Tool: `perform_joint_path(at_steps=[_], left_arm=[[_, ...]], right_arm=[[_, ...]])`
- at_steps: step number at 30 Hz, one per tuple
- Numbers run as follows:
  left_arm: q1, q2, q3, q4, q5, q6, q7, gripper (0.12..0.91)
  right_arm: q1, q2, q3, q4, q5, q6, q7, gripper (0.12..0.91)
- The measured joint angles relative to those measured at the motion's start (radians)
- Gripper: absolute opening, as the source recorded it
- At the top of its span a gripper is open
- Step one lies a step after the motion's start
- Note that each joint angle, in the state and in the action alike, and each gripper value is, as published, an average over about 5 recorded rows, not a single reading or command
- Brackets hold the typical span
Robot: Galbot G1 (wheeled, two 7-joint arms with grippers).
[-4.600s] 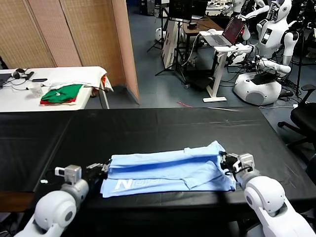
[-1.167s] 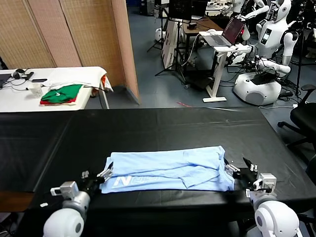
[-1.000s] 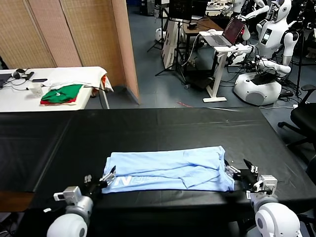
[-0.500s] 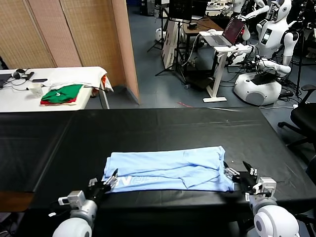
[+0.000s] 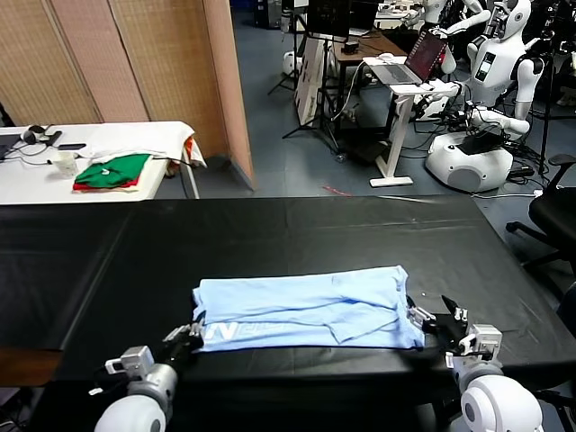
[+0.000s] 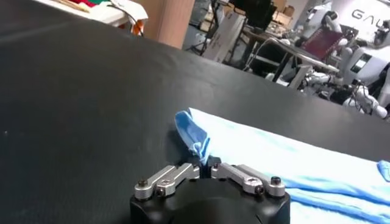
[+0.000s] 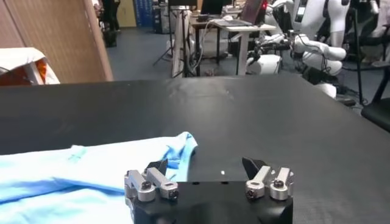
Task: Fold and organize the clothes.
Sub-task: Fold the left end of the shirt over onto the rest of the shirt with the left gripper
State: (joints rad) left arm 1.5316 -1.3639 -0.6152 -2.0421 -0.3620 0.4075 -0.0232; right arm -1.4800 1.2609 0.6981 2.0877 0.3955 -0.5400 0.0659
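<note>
- The pale blue T-shirt [image 5: 306, 308] lies folded into a long band on the black table [image 5: 270, 229], stretched between the two grippers, its white lettering facing up near the left end
- The left gripper [image 5: 192, 330] sits at the band's left near corner; its jaws are pinched together with a bunched fold of the shirt corner standing up between the fingertips [image 6: 201, 164]
- The right gripper [image 5: 430, 321] rests at the right near corner with jaws spread wide; the fabric edge lies just inside one finger [image 7: 157, 168], nothing gripped
- The step in hand looks like pulling the folded shirt left with the left gripper alone; the right jaws should stay open and free of the cloth meanwhile
- The left pinch wants to take all layers, or the lower one will be left behind on pulling
- Pulling the left end straight along the table should keep the band from skewing
- The green and red garments [image 5: 112, 171] on the white side table [image 5: 36, 175] lie well beyond the jaws
</note>
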Motion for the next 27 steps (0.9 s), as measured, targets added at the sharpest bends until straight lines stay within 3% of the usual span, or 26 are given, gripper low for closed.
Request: perform_joint_path(at_steps=[5, 10, 14, 20, 27], left_arm=[[0.023, 0.097, -0.049, -0.008, 0.114, -0.032, 0.017, 0.191], [0.042, 0.216, -0.135, 0.013, 0.100, -0.038, 0.017, 0.191], [0.045, 0.269, -0.181, 0.016, 0.098, -0.040, 0.015, 0.191], [0.029, 0.250, -0.150, -0.032, 0.090, -0.025, 0.008, 0.191], [0.010, 0.142, -0.004, -0.104, -0.026, 0.012, -0.018, 0.191]], right_arm=[[-0.003, 0.010, -0.004, -0.007, -0.003, 0.003, 0.000, 0.907], [-0.004, 0.024, -0.011, -0.012, -0.014, 0.004, 0.000, 0.907], [-0.012, 0.036, -0.013, -0.011, -0.026, 0.005, 0.000, 0.907], [-0.038, 0.048, 0.002, -0.002, -0.037, 0.017, 0.000, 0.907], [-0.082, 0.076, 0.036, 0.005, -0.046, 0.027, -0.002, 0.907]])
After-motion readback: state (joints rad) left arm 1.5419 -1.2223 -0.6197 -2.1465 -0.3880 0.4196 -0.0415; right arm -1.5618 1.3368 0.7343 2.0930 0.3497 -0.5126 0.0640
